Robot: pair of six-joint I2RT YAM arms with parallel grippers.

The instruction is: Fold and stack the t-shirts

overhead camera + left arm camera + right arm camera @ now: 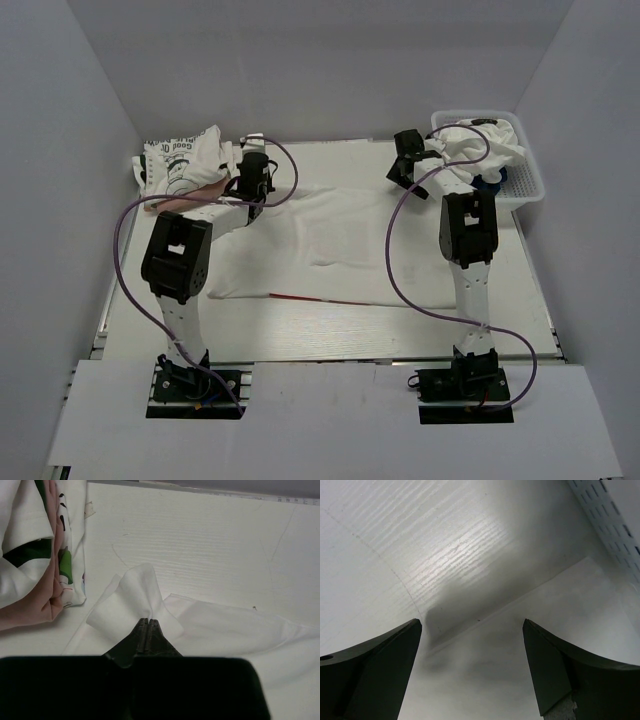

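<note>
Left gripper [149, 624], fingers pressed together, pinches the far-left corner of the shirt [340, 235], which lies spread crosswise mid-table. Right gripper [472, 625], fingers spread wide, hangs just above the far-right corner and is the nearer arm there.

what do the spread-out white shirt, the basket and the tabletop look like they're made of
White t-shirt: soft matte cloth; it creases and folds limply. Basket: likely rigid white plastic, walls pierced with regular slots. Table: white board with fine grain lines and a soft sheen, perhaps laminate or painted wood.
</note>
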